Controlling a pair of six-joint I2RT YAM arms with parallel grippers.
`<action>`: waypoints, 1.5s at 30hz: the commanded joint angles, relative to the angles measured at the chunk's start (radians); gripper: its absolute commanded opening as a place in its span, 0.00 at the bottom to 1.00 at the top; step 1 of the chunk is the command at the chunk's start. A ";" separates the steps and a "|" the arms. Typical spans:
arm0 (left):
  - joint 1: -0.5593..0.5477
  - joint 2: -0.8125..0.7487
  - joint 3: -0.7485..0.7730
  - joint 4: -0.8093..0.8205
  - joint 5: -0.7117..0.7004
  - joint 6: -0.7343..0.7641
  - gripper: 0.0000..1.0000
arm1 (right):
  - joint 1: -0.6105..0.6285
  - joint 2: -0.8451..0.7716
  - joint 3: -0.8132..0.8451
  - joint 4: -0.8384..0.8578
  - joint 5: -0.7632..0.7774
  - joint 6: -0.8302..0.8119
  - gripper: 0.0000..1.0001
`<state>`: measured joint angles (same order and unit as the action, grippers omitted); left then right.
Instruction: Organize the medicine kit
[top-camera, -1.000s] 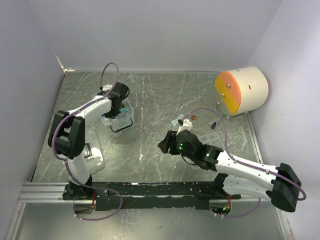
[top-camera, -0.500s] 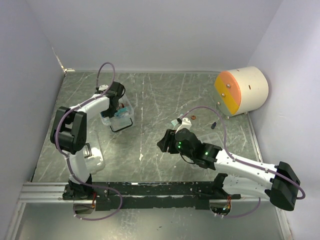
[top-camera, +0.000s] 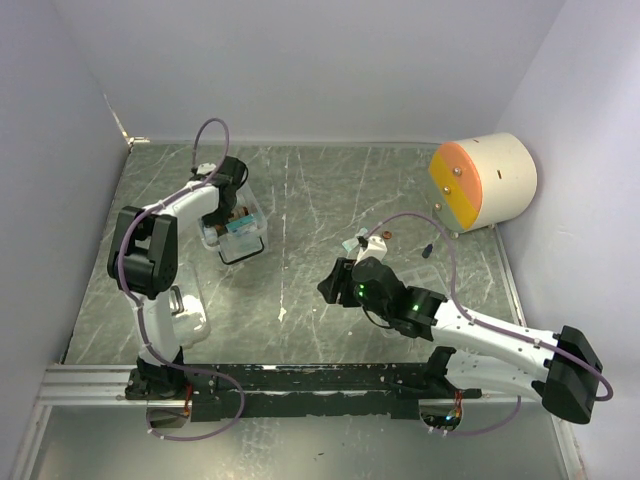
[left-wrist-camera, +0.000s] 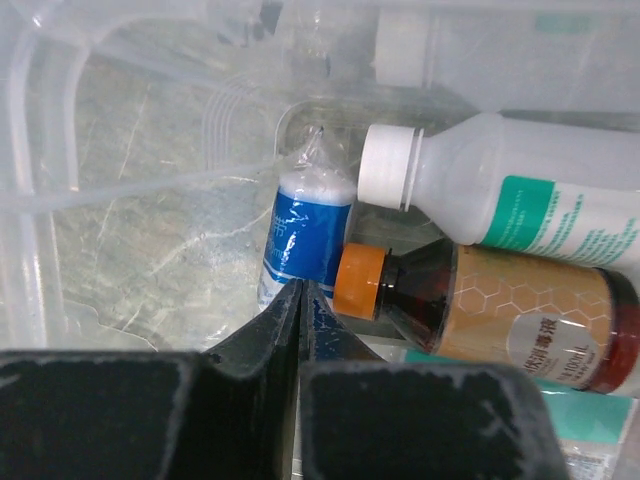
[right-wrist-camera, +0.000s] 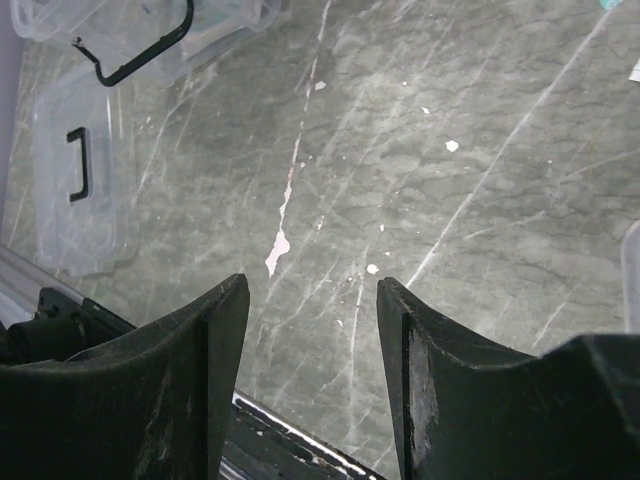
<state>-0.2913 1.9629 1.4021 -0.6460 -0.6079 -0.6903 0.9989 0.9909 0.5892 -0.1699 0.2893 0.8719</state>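
Risk first: my L gripper (left-wrist-camera: 303, 290) is down inside the kit (top-camera: 258, 222), tips just beside the blue roll (left-wrist-camera: 300, 235) and the amber bottle (left-wrist-camera: 520, 320). A sideways move could shove that bottle or the white bottle (left-wrist-camera: 520, 205) out of place. The box looks light, so I'd guess a snag on its wall could drag or tip it.

L arm is folded back, wrist bent down into the kit at the far left of the table. Fingers are pinched together w/ nothing seen between them.

R gripper (right-wrist-camera: 312, 290) hangs over bare table near the middle, jaws spread, empty, well apart from the kit. The lid (right-wrist-camera: 75, 200) lies flat at near left, off the box.
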 joint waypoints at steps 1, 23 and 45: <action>0.008 -0.011 0.060 0.032 -0.030 0.030 0.12 | 0.000 -0.012 0.027 -0.058 0.075 0.025 0.54; -0.083 -0.927 -0.359 0.235 0.607 0.375 0.65 | -0.275 -0.006 0.160 -0.498 0.327 0.046 0.72; -0.102 -1.391 -0.642 0.128 0.657 0.262 0.85 | -0.501 0.171 0.079 -0.404 0.115 0.010 0.69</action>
<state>-0.3775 0.5770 0.7708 -0.5064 0.0113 -0.4164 0.5034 1.1603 0.7063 -0.5957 0.4129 0.8883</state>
